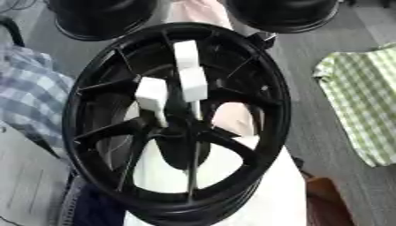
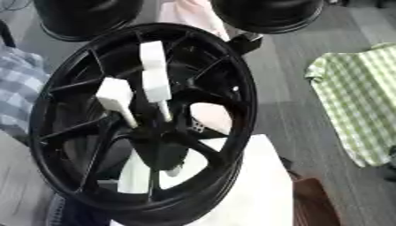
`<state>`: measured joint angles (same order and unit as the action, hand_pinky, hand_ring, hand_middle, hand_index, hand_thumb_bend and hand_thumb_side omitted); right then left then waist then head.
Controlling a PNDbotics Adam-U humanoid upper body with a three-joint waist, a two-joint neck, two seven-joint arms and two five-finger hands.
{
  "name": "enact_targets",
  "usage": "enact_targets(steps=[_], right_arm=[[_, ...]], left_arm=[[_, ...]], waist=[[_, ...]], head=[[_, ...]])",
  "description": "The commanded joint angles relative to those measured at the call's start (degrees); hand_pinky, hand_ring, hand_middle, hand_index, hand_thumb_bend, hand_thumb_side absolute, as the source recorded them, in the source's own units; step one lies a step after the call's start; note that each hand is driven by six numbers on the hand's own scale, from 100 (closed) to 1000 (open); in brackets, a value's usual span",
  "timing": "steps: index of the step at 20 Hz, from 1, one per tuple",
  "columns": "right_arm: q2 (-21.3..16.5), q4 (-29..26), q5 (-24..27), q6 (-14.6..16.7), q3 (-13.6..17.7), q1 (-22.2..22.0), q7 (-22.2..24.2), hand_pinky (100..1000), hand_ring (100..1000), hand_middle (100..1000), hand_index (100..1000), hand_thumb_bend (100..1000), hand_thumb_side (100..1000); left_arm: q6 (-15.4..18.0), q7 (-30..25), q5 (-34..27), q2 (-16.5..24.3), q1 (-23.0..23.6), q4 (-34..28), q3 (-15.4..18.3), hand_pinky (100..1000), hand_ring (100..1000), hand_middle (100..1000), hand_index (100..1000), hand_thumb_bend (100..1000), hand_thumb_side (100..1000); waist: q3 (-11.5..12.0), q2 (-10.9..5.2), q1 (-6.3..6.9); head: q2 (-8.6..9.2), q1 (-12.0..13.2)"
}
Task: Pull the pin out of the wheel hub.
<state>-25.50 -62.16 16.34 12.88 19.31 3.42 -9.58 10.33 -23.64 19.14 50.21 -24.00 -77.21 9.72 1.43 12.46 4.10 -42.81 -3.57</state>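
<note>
Three white pins stand out of the centre of the black wheel hub (image 1: pixel 179 128), each a thin stem topped with a blocky white handle: the left pin (image 1: pixel 151 96), the middle pin (image 1: pixel 193 84), and the upper pin (image 1: pixel 186 54) behind it. All three stems run down toward the dark hub centre, where the spokes meet, so none of them looks pulled yet.

Neither robot hand shows in either view — so whether their fingers are released, clenched or grasping anything cannot be told from here.

To do the step well, I judge that a hand should come in from above and close on one handle block, not on the thin stem, and draw along the stem's own line, which leans up and away from the hub centre. The left pin stands a little apart from the other two and looks the easiest to take without knocking a neighbour; the middle and upper handles sit close together, nearly touching in both views. A sideways tug could bind the stem in its hole or tip the wheel.

The wheel rests tilted on a white stand (image 2: pixel 259 185), its rim overhanging the stand's edge. Around it is grey floor (image 2: pixel 294 79). Two more black wheels (image 1: pixel 104 17) sit at the far edge, a green checked cloth (image 1: pixel 359 101) lies to the right, and a blue checked cloth (image 1: pixel 27 97) to the left.
</note>
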Motion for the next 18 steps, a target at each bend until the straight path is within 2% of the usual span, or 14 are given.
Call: enact_targets(steps=[1, 3, 5, 6, 8, 10, 14, 18], right_arm=[[-2.0, -0.3, 0.0, 0.2, 0.0, 0.1, 0.1, 462, 636, 503, 653, 299, 403], [-2.0, -0.4, 0.0, 0.2, 0.0, 0.2, 0.1, 462, 636, 503, 653, 300, 402], [-2.0, -0.4, -0.1, 0.1, 0.0, 0.3, 0.2, 462, 636, 503, 653, 300, 402], [-2.0, -0.5, -0.1, 0.1, 0.0, 0.3, 0.2, 462, 636, 503, 653, 300, 402], [-2.0, -0.5, -0.2, 0.1, -0.1, 0.3, 0.2, 462, 636, 503, 653, 300, 402], [-1.9, -0.6, -0.3, 0.0, -0.1, 0.4, 0.2, 462, 636, 503, 653, 300, 402], [-1.8, -0.7, -0.4, -0.1, -0.2, 0.5, 0.3, 462, 635, 503, 653, 302, 400], [-1.6, -0.8, -0.6, -0.2, -0.4, 0.5, 0.5, 461, 635, 502, 653, 305, 398]], left_arm=[[2.1, -0.8, -0.2, 1.5, -0.8, 0.7, 1.1, 882, 798, 760, 908, 459, 1000], [2.3, -1.0, -1.7, 1.2, -1.2, 0.9, 1.1, 870, 781, 741, 892, 358, 1000], [1.7, -0.9, -3.9, 1.0, -1.6, 1.0, 1.2, 854, 755, 699, 863, 184, 1000], [0.9, -0.3, -5.2, 0.9, -1.8, 1.0, 1.3, 841, 735, 666, 842, 100, 946], [-1.7, 1.8, -7.5, 0.8, -2.3, 1.0, 1.6, 810, 680, 596, 800, 100, 826], [-4.7, 5.2, -9.5, 0.4, -2.8, 0.5, 1.7, 788, 634, 549, 763, 100, 748], [-7.3, 10.1, -15.0, -1.9, -3.9, -2.2, 0.7, 771, 597, 511, 736, 100, 738], [-8.2, 14.8, -23.8, -9.6, -6.1, -4.9, 1.4, 767, 585, 518, 768, 100, 771]], waist=[[-0.1, -0.98, -0.12], [-0.2, -0.99, -0.12], [-0.2, -1.01, -0.11], [-0.3, -1.01, -0.10], [-0.3, -1.01, -0.08], [-0.4, -1.05, -0.06], [-0.6, -1.10, -0.11], [-0.8, -1.35, -0.36]], head=[[-0.03, -0.3], [0.06, -0.4], [0.12, -0.3], [0.15, -0.3], [0.20, -0.3], [0.22, -0.3], [0.34, -0.1], [0.13, 0.4]])
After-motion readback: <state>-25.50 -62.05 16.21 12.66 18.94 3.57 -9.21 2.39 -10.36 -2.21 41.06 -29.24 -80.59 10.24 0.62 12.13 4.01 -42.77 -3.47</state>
